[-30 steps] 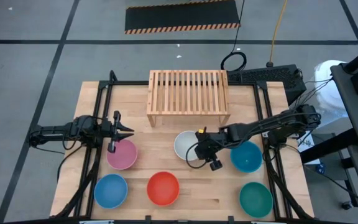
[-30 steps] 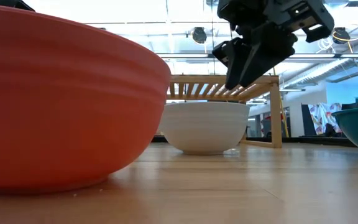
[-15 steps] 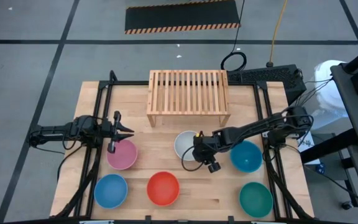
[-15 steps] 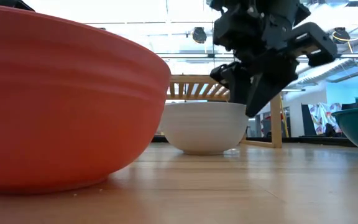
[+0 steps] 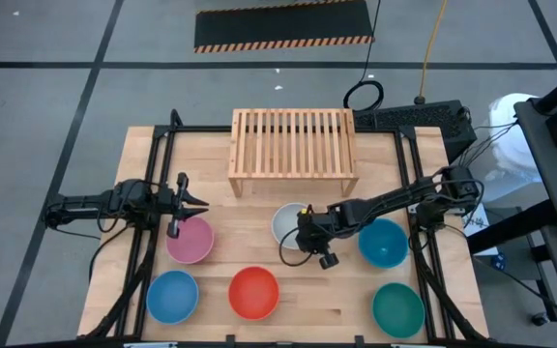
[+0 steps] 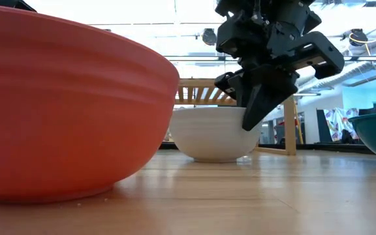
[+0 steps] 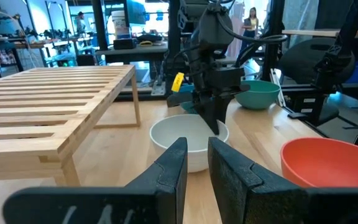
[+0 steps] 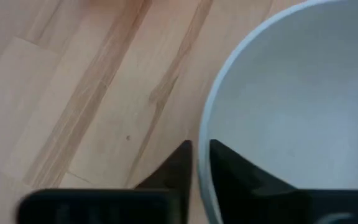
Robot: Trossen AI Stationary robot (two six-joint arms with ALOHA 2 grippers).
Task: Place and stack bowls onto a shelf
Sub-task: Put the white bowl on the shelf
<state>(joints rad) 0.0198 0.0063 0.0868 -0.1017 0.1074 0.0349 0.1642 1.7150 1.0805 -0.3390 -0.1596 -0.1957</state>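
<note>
Right gripper (image 5: 303, 235): down at the white bowl (image 5: 288, 224), on the rim side nearest the green bowl; in the wrist view one finger (image 8: 173, 167) sits outside the wall and the other inside, narrowly parted with the rim between them, and I cannot tell whether they are pressing it
White bowl: upright on the counter (image 5: 337, 300), just in front of the shelf (image 5: 293, 150), near the middle of the bowl group
Left gripper (image 5: 199, 203): hangs at the far edge of the pink bowl (image 5: 190, 240), its fingers (image 7: 173, 168) nearly together with a thin gap, holding nothing
Shelf: slatted rack at the back of the counter, nothing on its bars
Pink bowl: on the counter, left of the white one and well apart from it
Red bowl (image 5: 253, 292): front row, between the blue bowl (image 5: 172, 297) and the green bowl (image 5: 397, 309); it fills the near side of the low view
Teal bowl (image 5: 383, 243): just to the right of the white bowl, partly under the right arm
All six bowls: separate on the counter, none stacked, none on the shelf
</note>
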